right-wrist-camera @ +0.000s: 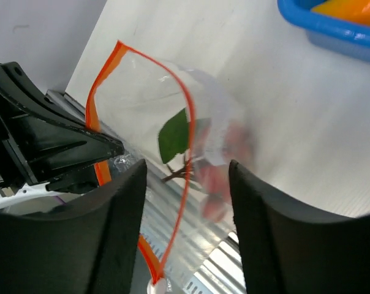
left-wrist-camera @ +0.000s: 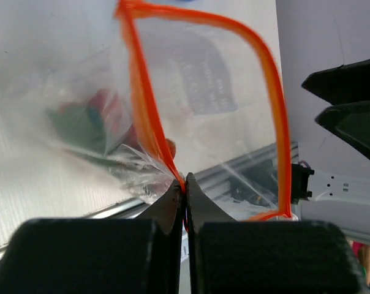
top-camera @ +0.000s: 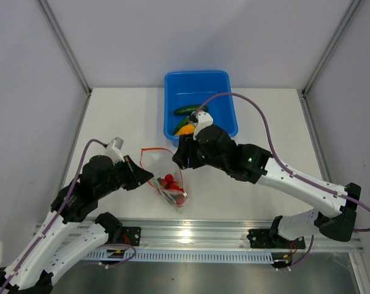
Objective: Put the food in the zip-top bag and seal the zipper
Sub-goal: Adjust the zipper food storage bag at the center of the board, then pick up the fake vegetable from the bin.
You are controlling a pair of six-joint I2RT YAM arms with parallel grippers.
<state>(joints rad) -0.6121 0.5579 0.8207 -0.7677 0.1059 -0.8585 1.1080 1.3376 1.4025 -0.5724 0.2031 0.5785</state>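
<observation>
Holding the bag point(top-camera: 170, 184) by its mouth, the left gripper point(left-wrist-camera: 185, 184) is clenched on the zipper point(left-wrist-camera: 142, 110), its jaws pressed together on the orange strip so the mouth hangs open in a wide loop. The bag hangs in the air between the two arms, just in front of the blue tub point(top-camera: 173, 86).

The right gripper point(right-wrist-camera: 186, 168) hovers just over the open mouth with its jaws parted and nothing between them, so it looks released.

By my reading the filling is partly done. Red tomatoes point(top-camera: 169, 181) and green bits point(right-wrist-camera: 174, 135) are inside the bag, blurred through the plastic. A cucumber point(top-camera: 190, 109) and a yellow-orange fruit point(top-camera: 185, 129) lie in the tub, the fruit half hidden by the right wrist. I cannot make out a fish in any view.

What remains, as I judge it, is moving the tub's pieces into the bag and then pressing the zipper closed, which has not begun.
</observation>
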